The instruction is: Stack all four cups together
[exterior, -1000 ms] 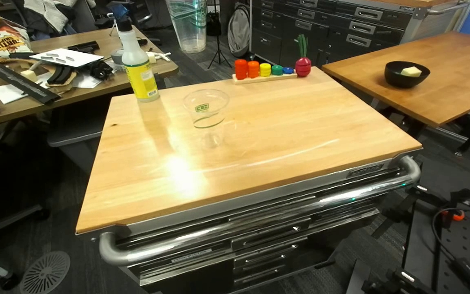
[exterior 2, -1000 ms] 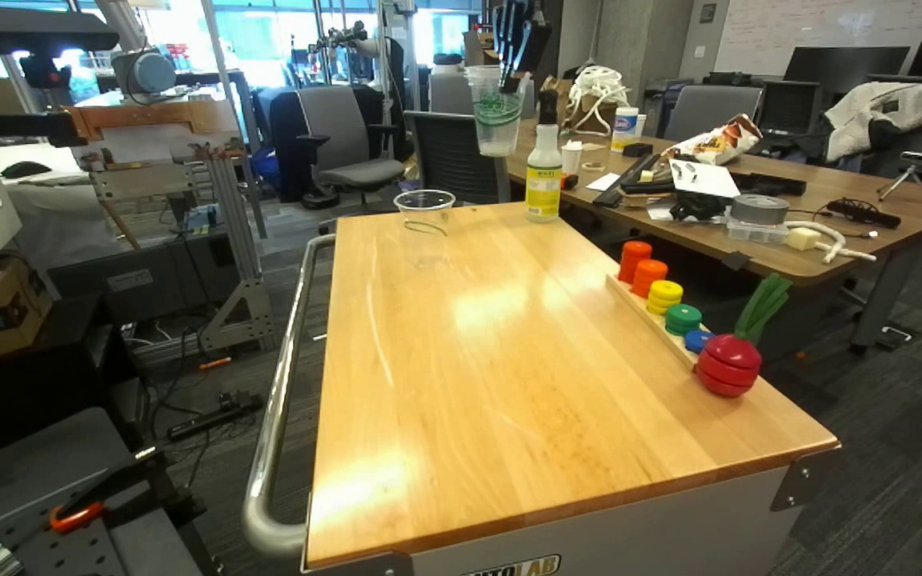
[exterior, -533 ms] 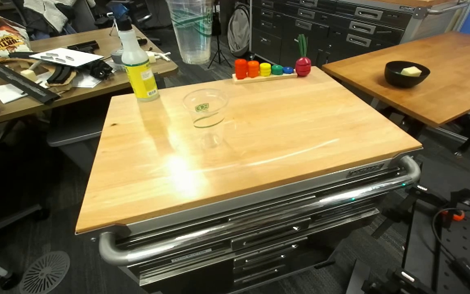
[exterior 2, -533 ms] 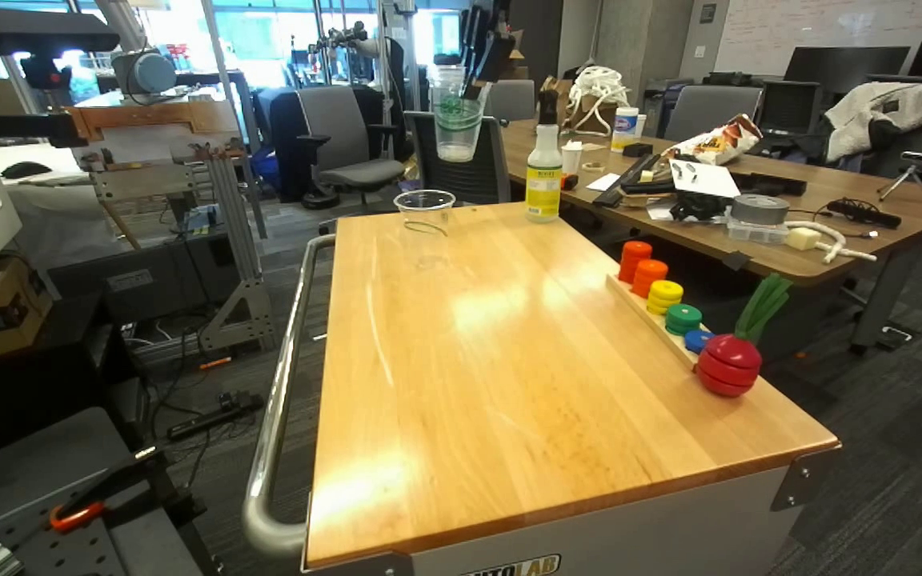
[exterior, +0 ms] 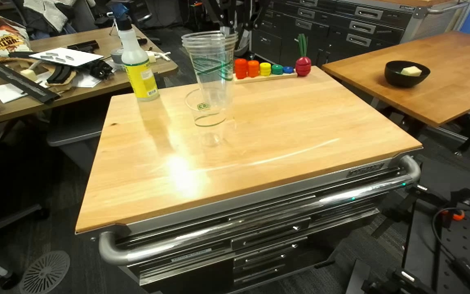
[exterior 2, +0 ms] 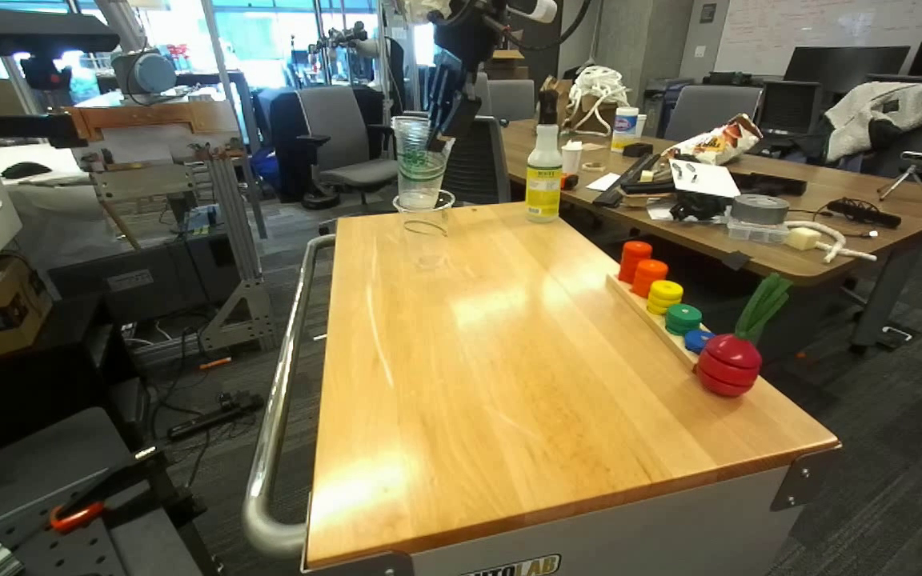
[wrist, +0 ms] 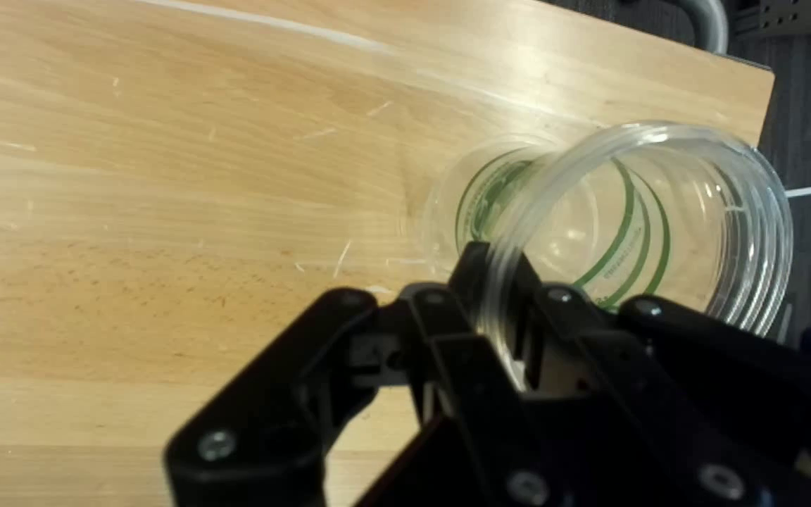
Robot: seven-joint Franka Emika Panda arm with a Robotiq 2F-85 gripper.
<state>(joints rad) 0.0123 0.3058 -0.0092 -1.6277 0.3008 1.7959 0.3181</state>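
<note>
— Wrist view first: what does the gripper (wrist: 498, 271) hold?

— The nested cups (wrist: 645, 218). It is closed narrow on their near wall, its fingertips (wrist: 472, 266) to either side of it. The mouth opens beyond and to the right, with several rims packed close together.

— And the clear plastic with green lines (wrist: 493, 186), left of that mouth?

— Partly behind the rims. I can't tell whether it belongs to the held cups or to one beneath.

— Next?

— In an exterior view the gripper reaches down from the upper right, and its tips meet the right side of the nested cups, near the rims. Below them, the lone cup (exterior 2: 426, 232) stands upright on the wooden top (exterior 2: 525, 344), apart from the gripper.

— Is the held base inside it?

— It overlaps the lone cup's rim, but I can't tell whether it is inside or just above.

— Anything more?

— In an exterior view, right of the spray bottle (exterior: 138, 67), the nested cups show above the lone cup. The gripper is at their upper right edge, partly hidden by the rims.
</note>
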